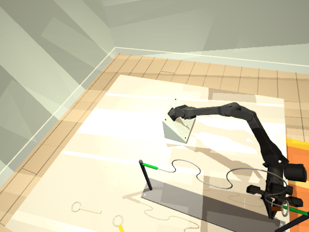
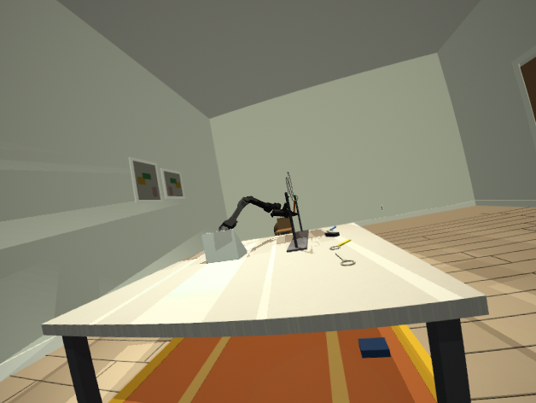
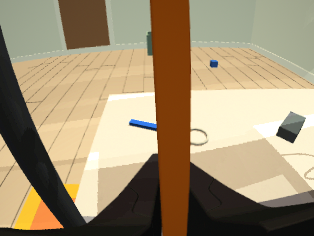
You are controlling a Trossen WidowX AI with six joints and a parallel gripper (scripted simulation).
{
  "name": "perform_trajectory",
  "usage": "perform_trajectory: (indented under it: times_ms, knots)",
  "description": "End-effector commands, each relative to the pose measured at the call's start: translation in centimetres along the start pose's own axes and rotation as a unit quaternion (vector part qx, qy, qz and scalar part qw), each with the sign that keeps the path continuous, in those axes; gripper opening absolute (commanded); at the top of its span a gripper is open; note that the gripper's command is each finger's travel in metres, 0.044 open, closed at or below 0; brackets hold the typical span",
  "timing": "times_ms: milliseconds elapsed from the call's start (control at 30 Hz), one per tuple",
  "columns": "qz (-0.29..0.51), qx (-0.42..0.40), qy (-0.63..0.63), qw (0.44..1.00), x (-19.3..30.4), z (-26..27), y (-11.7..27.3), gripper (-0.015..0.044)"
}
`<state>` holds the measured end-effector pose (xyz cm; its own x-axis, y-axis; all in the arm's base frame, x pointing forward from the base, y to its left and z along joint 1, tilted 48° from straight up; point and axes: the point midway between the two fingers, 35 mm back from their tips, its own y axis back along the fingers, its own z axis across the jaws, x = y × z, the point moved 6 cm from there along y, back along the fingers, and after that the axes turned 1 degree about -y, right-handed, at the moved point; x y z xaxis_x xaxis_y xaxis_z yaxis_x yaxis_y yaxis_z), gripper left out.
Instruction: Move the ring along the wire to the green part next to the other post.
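Note:
My gripper (image 1: 272,216) (image 3: 164,159) is shut on the upright orange handle (image 1: 276,208) (image 2: 294,205) (image 3: 172,100). The pale ring (image 1: 285,216) is around the wire at the inner end of the right green part (image 1: 297,211), beside the right post (image 1: 293,223) in the top view. Whether ring and wire touch is too small to tell. The thin grey wire (image 1: 186,159) curves from there to the left green part (image 1: 149,166) at the left post (image 1: 145,176). The ring is out of the wrist view.
A dark post (image 3: 29,140) rises close on the wrist view's left. The arm stands on a pale wedge (image 1: 172,134) (image 2: 220,248). A grey baseplate (image 1: 174,194) lies under the wire. Yellow-handled (image 1: 121,228) and blue-handled (image 3: 142,124) rings and a dark block (image 3: 291,127) lie on the table.

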<state>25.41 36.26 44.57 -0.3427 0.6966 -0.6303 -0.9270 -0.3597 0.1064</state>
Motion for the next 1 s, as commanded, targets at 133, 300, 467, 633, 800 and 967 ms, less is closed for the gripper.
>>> perform_trajectory:
  times_ms: [133,300,467,633,800,967]
  knots:
    - [0.074,0.003,-0.001,0.997,-1.3,-0.9,2.1,-0.015]
    - [0.117,0.006,0.004,0.993,-2.0,-1.5,3.0,-0.015]
    - [0.135,0.011,0.015,0.991,-2.3,-2.2,3.5,-0.015]
    - [0.135,0.018,0.032,0.99,-2.3,-3.0,3.4,-0.015]
    - [0.135,0.029,0.057,0.989,-2.3,-3.9,3.4,-0.015]
    - [0.134,0.043,0.091,0.986,-2.4,-5.0,3.5,-0.015]
